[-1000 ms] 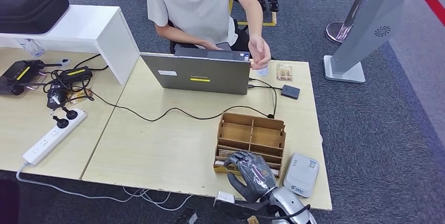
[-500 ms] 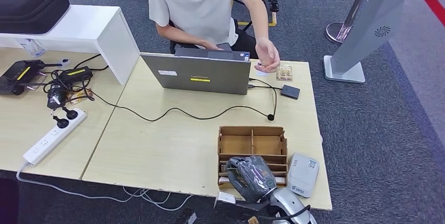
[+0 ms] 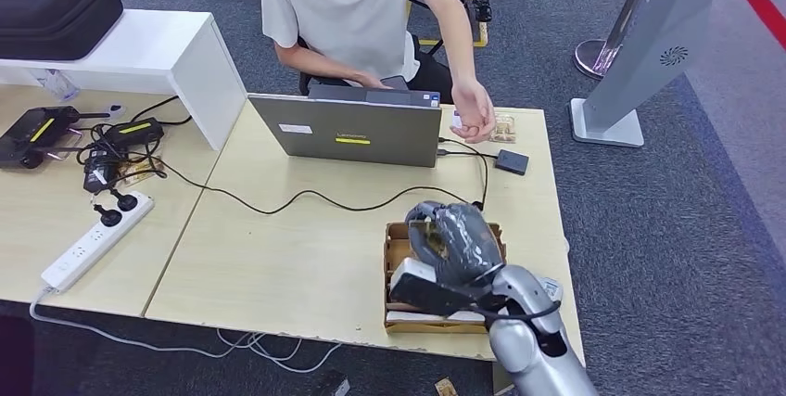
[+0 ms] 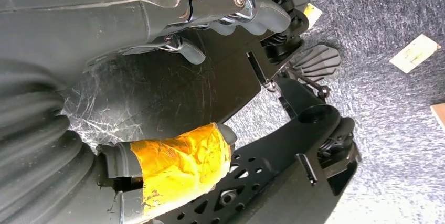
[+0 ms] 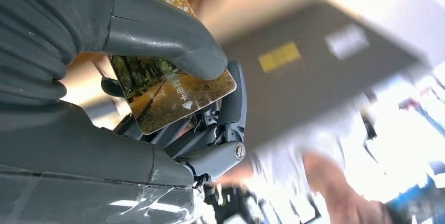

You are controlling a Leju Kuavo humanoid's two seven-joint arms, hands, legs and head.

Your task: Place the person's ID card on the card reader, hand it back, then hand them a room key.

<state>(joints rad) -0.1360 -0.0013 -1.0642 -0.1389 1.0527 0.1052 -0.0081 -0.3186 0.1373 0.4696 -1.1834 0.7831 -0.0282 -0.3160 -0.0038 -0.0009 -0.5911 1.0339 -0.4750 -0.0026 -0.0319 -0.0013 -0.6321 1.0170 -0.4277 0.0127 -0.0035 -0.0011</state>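
Observation:
My right hand (image 3: 454, 243) hovers above the wooden card box (image 3: 397, 257) near the table's front right. It pinches a room key card (image 5: 168, 95), printed with yellow autumn trees, between thumb and fingers. The grey-white card reader (image 3: 553, 289) lies right of the box, mostly hidden by my forearm. Across the table the person's hand (image 3: 475, 113) rests at the far edge beside the laptop, empty. A small patterned card (image 3: 505, 127) lies by it. My left hand (image 4: 157, 77) hangs by my body with its fingers (image 4: 252, 14) apart, holding nothing.
A grey laptop (image 3: 348, 132) stands open at the far side, with a black cable looping across the table (image 3: 278, 257). A small black box (image 3: 512, 161) lies right of it. A power strip (image 3: 93, 243) and gadgets lie on the left table. A grey kiosk stand (image 3: 640, 53) is off right.
My right hand has lifted from the box's front edge and moved forward over the box, holding the card. The person's hand has dropped to the table's far edge.

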